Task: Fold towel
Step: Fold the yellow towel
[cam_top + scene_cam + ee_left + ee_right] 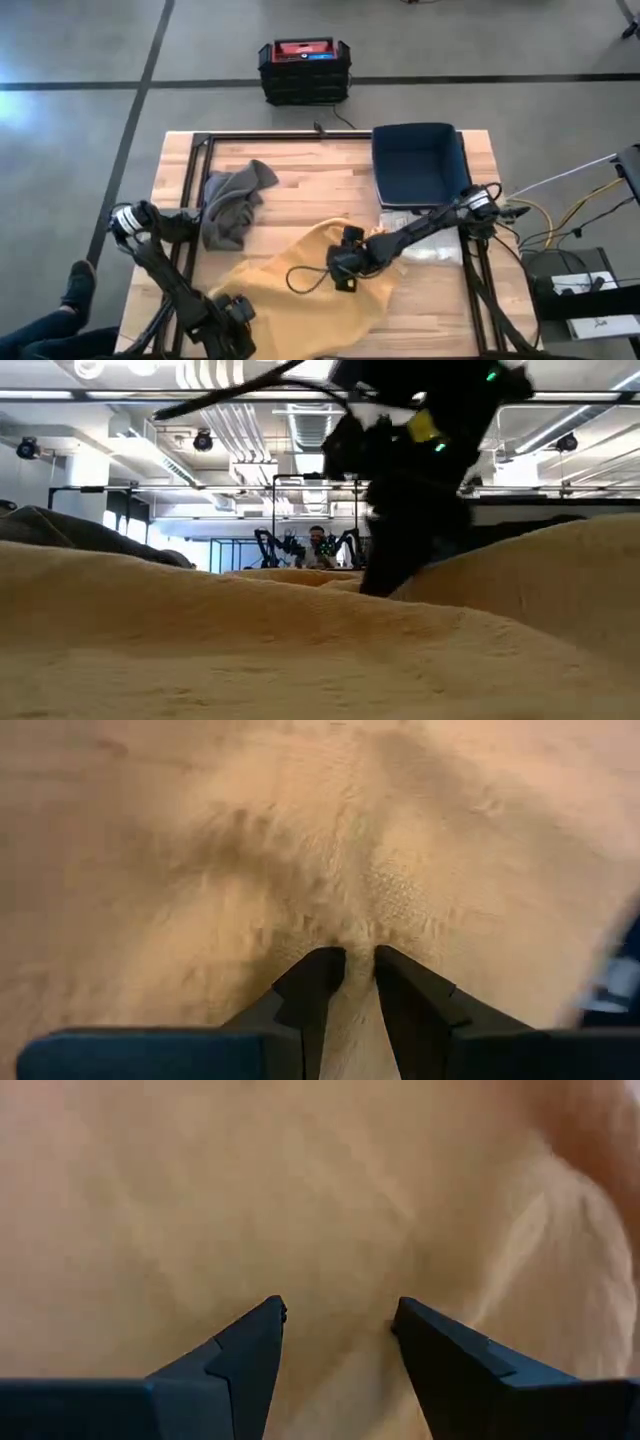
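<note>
Left gripper (pixel 350 958) pinches a ridge of the yellow towel (pixel 300 290) between nearly closed fingers (pixel 310 982); cloth is bunched up in the narrow gap, per the left wrist view. In the high view this gripper (pixel 232 318) sits at the near left part of the towel, close to the table's front edge. Right gripper (pixel 338 1312) has fingers (pixel 250 1342) spread apart, tips down on or just over the towel, nothing clamped between them. In the high view the right gripper (pixel 345 268) is over the towel's middle, arm reaching in from the right side.

Yellow towel lies crumpled on the wooden table (pixel 300 185), covering the near centre and running toward the front edge, not flat, with folds and humps. Low view shows the towel (pixel 250 650) filling the foreground in rolling ridges, right arm coming down behind a hump.

Grey cloth (pixel 232 205) lies bunched at the table's left, just beside the yellow towel's far left edge. Blue bin (pixel 418 165) sits at the far right corner of the table. White bag (pixel 425 240) lies near the bin, partly under the right arm. Black crate (pixel 304 70) with a red top stands on the floor beyond the table. Person's shoe (pixel 78 285) shows at the left, off the table.
</note>
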Robot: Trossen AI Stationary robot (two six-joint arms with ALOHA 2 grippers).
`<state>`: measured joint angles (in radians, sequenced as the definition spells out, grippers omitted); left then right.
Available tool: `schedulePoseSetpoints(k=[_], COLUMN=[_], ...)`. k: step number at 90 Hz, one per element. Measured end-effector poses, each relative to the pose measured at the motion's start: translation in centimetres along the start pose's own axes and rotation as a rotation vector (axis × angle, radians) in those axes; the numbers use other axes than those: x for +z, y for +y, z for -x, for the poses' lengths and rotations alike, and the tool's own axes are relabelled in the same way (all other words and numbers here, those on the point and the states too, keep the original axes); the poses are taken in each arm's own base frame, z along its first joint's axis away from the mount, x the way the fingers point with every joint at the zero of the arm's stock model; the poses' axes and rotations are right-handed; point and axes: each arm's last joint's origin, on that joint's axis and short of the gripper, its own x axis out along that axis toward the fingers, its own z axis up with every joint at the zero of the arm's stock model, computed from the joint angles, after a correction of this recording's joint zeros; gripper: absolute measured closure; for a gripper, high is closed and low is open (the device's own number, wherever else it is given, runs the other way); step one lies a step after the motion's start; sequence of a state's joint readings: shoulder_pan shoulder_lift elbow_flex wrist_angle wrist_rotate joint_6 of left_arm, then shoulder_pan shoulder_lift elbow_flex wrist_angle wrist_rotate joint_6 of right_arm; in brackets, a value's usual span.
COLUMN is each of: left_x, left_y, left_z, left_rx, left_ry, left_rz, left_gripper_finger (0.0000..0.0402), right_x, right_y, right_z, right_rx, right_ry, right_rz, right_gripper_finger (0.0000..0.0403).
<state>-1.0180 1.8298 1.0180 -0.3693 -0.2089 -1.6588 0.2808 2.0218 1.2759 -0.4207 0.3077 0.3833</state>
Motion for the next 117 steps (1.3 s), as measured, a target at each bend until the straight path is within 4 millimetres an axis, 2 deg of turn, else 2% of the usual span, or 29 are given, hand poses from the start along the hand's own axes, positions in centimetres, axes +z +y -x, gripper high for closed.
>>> schedulePoseSetpoints(k=[18, 32, 44, 56, 60, 67, 75, 81, 89, 98, 109, 117], left_x=[-0.4, 0.1, 1.4, 3.8, 4.6, 5.8, 7.6, 8.9, 11.0, 13.6, 16.3, 18.6], left_y=[-2.2, -3.2, -3.8, -4.3, -4.0, -3.0, -1.6, 0.0, 2.0, 4.8, 8.3, 10.3], left_z=[-2.5, -3.5, -1.2, 4.5, 6.4, 9.2, 12.2, 13.5, 13.4, 12.3, 10.2, 9.0], left_rx=[-0.240, -0.327, -0.277, -0.182, -0.118, 0.003, 0.131, 0.220, 0.305, 0.400, 0.504, 0.490], left_ry=[-0.026, 0.006, 0.053, -0.038, -0.100, -0.236, -0.423, -0.510, -0.536, -0.535, -0.488, -0.484], left_rz=[0.057, 0.052, 0.002, -0.066, -0.095, -0.150, -0.173, -0.175, -0.139, -0.103, -0.043, -0.009], left_gripper_finger=[0.0326, 0.0326, 0.0326, 0.0326, 0.0326, 0.0326, 0.0326, 0.0326, 0.0326, 0.0326, 0.0319, 0.0294], right_x=[3.3, 7.0, 9.6, 10.2, 9.6, 8.2, 5.9, 4.1, 1.4, -1.1, -2.6, -3.5], right_y=[-2.3, -4.5, -5.7, -4.9, -4.1, -2.5, 0.5, 2.6, 5.4, 7.3, 8.1, 8.0], right_z=[-2.5, -2.5, 0.4, 5.7, 7.3, 9.0, 9.4, 9.1, 7.9, 6.2, 5.5, 4.9], right_rx=[0.030, 0.022, 0.002, 0.070, 0.115, 0.186, 0.208, 0.216, 0.188, 0.140, 0.134, 0.129], right_ry=[-0.142, -0.279, -0.249, -0.190, -0.162, -0.098, -0.051, -0.035, -0.052, -0.083, -0.137, -0.123], right_rz=[0.078, 0.158, 0.194, 0.223, 0.217, 0.192, 0.179, 0.191, 0.185, 0.136, 0.039, -0.007], right_gripper_finger=[0.0220, 0.0220, 0.0220, 0.0220, 0.0220, 0.0220, 0.0220, 0.0220, 0.0220, 0.0220, 0.0220, 0.0220])
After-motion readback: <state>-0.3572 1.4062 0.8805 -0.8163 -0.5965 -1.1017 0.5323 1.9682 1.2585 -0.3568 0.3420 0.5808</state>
